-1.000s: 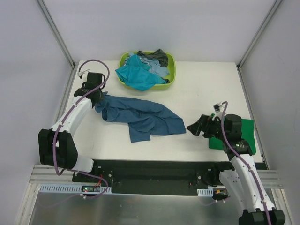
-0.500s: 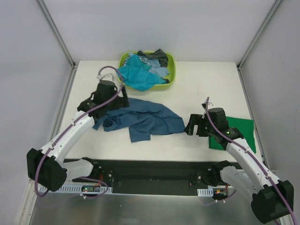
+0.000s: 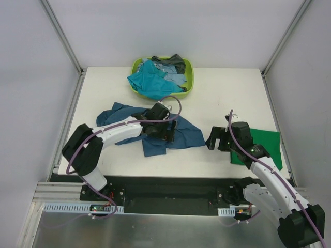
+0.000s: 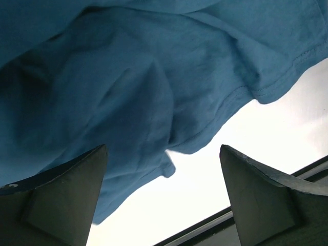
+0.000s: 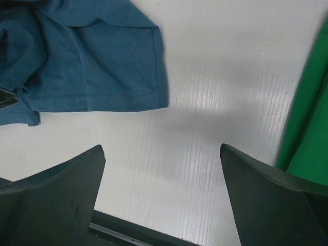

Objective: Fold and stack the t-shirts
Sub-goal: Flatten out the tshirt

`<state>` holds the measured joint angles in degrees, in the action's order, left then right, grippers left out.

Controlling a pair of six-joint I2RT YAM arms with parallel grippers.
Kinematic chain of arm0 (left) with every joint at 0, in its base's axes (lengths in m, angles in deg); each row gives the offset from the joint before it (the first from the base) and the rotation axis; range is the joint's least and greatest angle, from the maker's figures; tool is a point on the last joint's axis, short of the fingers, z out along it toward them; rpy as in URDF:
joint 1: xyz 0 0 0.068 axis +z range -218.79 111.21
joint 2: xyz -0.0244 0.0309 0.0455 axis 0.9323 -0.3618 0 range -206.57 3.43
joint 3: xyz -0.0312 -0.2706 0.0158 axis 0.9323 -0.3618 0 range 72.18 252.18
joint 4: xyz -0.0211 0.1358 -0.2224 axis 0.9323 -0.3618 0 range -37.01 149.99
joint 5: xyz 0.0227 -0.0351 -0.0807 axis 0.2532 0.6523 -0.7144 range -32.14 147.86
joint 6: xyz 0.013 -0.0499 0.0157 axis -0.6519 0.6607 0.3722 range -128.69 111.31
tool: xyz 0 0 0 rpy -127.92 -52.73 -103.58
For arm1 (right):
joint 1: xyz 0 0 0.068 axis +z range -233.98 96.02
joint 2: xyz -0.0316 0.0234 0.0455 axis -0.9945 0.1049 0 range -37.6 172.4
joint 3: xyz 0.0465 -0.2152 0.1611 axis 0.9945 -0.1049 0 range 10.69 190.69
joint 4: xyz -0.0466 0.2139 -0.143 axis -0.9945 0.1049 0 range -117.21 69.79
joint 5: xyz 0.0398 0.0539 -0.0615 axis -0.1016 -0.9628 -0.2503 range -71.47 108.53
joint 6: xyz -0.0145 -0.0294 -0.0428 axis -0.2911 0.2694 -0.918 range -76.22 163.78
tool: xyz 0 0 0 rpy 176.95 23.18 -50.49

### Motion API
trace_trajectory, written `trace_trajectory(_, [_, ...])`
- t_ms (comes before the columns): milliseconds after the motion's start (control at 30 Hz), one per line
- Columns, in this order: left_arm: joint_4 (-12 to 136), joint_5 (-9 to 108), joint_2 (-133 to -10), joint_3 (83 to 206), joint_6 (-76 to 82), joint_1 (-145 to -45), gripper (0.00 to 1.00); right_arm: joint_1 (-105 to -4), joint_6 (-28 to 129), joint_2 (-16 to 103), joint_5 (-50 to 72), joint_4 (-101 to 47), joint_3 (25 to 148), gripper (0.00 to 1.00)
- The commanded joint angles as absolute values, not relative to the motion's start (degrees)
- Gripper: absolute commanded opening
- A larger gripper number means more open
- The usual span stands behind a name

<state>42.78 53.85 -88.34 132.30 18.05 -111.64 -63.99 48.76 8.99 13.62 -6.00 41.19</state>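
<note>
Step in hand, by the look: flattening the dark blue t-shirt, not yet flat, bunched and wrinkled, no fold made.

Reading the left gripper as released: jaws wide apart in its wrist view, no cloth between, hovering low over the shirt's middle. Same for the right gripper: released, empty, bare table straight under it.

Key geometry: long axis of the shirt across the table, from well off the left gripper's left side to just short of the right gripper. Directly beneath and ahead of the left gripper; hem edge and corner ahead-left of the right gripper, near, not touching. So: left arm nearer for the body, right arm nearer for that hem. Likely wants a pinch at each end to pull flat.

Just to the right of the right gripper: folded bright green t-shirt, probably the stack base. Well beyond the left gripper: lime-green basket holding teal t-shirt, light blue t-shirt, dark grey t-shirt.
</note>
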Motion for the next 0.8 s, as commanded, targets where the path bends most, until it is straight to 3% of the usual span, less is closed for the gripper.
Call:
trace_trajectory(0, [41.11, 53.89, -92.45, 138.61, 16.53, -114.66, 0.86, -63.85, 48.09, 7.93, 14.57, -7.97, 41.01, 0.96])
trace_trajectory(200, [34.07, 65.41, -96.50, 142.58, 16.71, -115.90, 0.74, -63.85, 47.92, 8.37, 14.22, -7.70, 41.10, 0.96])
trace_trajectory(567, [30.90, 68.40, -98.97, 143.81, 15.74, -116.16, 0.46, -63.76, 47.83, 8.81, 15.19, -7.53, 41.19, 0.96])
trace_trajectory(733, [30.37, 69.28, -97.74, 143.72, 16.62, -116.16, 0.43, -63.76, 47.83, 9.16, 14.92, -7.53, 41.19, 0.96])
trace_trajectory(767, [30.37, 70.16, -97.56, 143.81, 16.62, -116.16, 0.36, -63.76, 47.83, 9.42, 14.92, -7.53, 41.19, 0.96])
